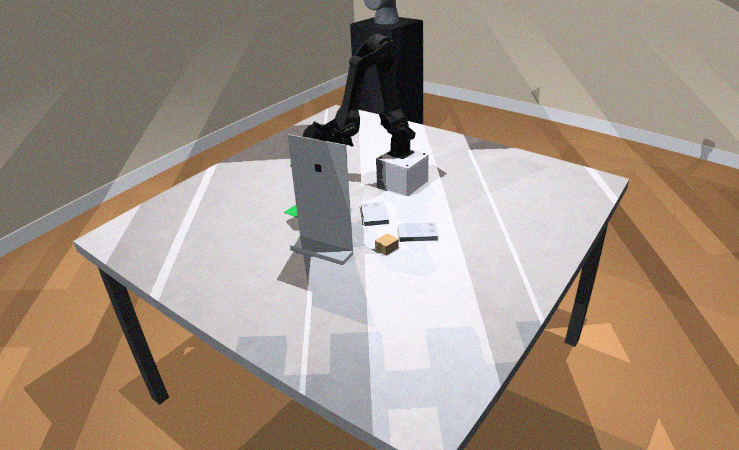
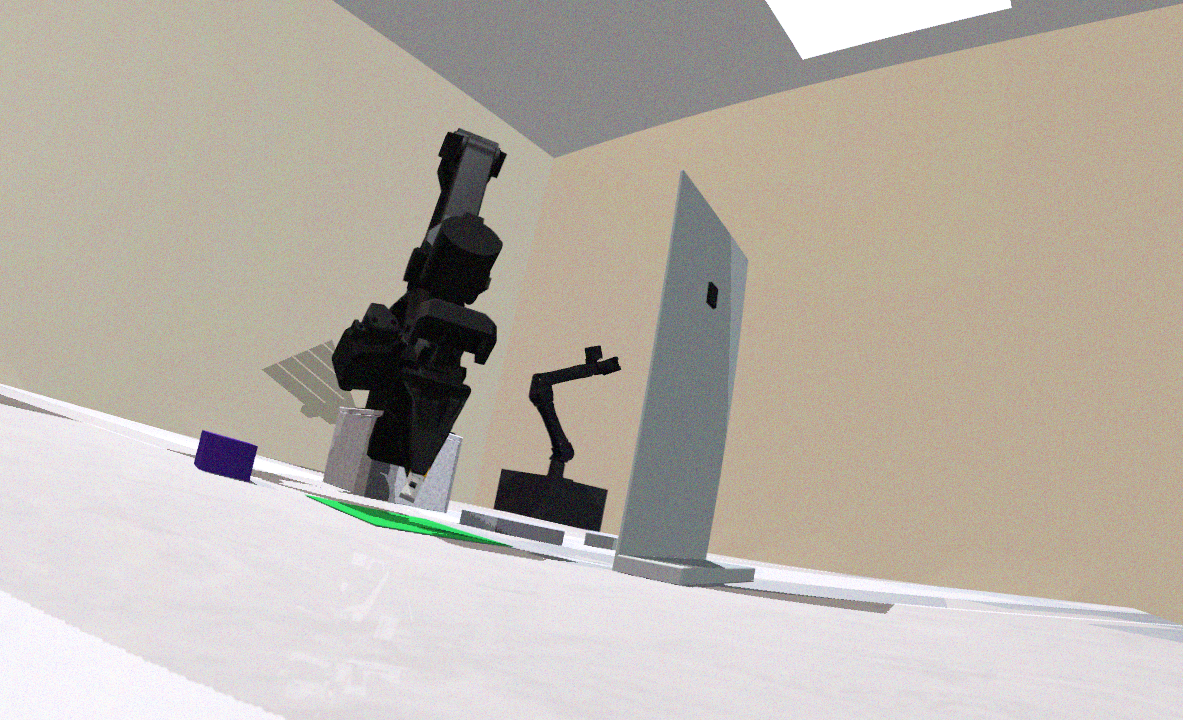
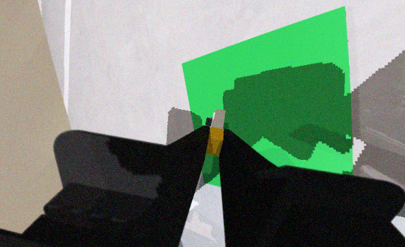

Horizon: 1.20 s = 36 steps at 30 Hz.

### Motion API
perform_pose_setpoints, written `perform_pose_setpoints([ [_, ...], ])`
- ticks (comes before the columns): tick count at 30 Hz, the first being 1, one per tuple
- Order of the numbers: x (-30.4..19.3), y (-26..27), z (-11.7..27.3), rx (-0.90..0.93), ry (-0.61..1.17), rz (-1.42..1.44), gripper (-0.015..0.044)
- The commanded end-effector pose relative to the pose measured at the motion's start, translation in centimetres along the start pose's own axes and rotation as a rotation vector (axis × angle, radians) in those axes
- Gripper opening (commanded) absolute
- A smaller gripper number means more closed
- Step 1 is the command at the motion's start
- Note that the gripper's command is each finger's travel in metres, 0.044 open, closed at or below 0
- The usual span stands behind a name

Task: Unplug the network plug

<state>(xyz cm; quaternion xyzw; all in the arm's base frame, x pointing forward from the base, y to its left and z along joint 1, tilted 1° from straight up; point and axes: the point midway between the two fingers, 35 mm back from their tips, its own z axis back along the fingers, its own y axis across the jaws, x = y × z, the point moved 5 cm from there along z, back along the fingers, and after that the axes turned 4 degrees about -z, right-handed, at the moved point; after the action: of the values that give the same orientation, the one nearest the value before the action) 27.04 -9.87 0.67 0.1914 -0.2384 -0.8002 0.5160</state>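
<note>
The white table carries, near its middle, a grey upright panel on a flat foot. A green marked square lies just behind the panel. Toward the far corner stands a grey base block. Two flat grey slabs and a small tan box lie beside the panel. A purple block sits apart.

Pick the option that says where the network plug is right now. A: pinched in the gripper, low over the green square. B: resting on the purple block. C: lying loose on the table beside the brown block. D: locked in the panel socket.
A: the gripper is shut on the plug above the green square, and the panel socket shows as a bare dark hole.
</note>
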Motion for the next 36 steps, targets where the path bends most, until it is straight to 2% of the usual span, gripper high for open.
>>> perform_pose_setpoints([
  [1, 0.0, -0.3, -0.3, -0.003, -0.003, 0.001, 0.0],
  [30, 0.0, -1.1, -1.3, -0.002, 0.0, 0.003, 0.0],
  [36, 0.0, -1.1, -1.3, -0.002, 0.0, 0.003, 0.0156],
])
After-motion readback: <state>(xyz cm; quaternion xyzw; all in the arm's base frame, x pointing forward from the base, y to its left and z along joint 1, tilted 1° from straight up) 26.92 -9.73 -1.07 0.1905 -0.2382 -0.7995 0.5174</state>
